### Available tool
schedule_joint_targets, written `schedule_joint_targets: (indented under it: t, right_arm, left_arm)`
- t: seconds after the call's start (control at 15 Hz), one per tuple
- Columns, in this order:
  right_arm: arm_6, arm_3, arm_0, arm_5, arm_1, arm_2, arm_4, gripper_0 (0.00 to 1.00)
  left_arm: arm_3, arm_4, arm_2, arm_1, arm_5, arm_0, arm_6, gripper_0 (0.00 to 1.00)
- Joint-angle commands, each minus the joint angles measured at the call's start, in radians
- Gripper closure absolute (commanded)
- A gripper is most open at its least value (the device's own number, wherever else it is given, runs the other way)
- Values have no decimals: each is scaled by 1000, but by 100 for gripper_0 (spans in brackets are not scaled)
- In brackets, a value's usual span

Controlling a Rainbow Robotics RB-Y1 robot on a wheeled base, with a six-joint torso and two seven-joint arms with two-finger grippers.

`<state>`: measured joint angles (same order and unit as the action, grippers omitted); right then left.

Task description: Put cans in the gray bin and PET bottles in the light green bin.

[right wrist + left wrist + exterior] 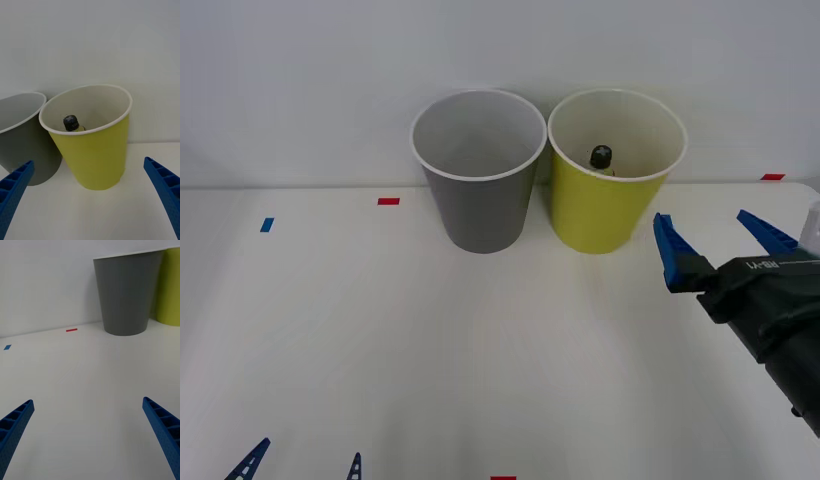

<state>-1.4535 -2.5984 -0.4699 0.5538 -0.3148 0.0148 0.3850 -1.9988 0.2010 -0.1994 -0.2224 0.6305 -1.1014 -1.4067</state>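
Nearest the robot, the left claw (300, 462) waits low over the tabletop (430, 350), fingers spread wide and empty, likely parked while the other arm works. Farther out, the right claw (725, 240) hangs beside the green bin (600, 215), also wide apart with nothing between its fingers; its black housing carries pale lettering too small to read. The bottle (601, 158) stands inside the green bin, black cap just visible above the rim, so that sort looks done. The gray bin (480, 200) sits just beside it; its visible inside holds nothing. Small red and blue tape marks (388, 201) dot the tabletop.
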Motion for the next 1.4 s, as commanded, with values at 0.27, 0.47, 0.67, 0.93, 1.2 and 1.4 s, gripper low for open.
schedule_joint_targets:
  t: [0.27,0.47,0.67,0.93,1.2,1.4]
  right_arm:
    - [-62,304,-165,-568,-63,119,-37,0]
    - [-186,304,-288,-638,-50,123,-17,0]
    - [-220,317,-377,-712,-44,160,6,0]
    - [-288,414,-437,-945,-87,237,57,0]
    - [-427,412,-549,-1031,-135,286,107,0]
    - [-413,414,-595,-1031,-138,309,104,0]
  left_arm:
    - [0,0,0,0,0,0,0,0]
    - [0,0,0,0,0,0,0,0]
    - [0,0,0,0,0,0,0,0]
    - [0,0,0,0,0,0,0,0]
    - [0,0,0,0,0,0,0,0]
    - [0,0,0,0,0,0,0,0]
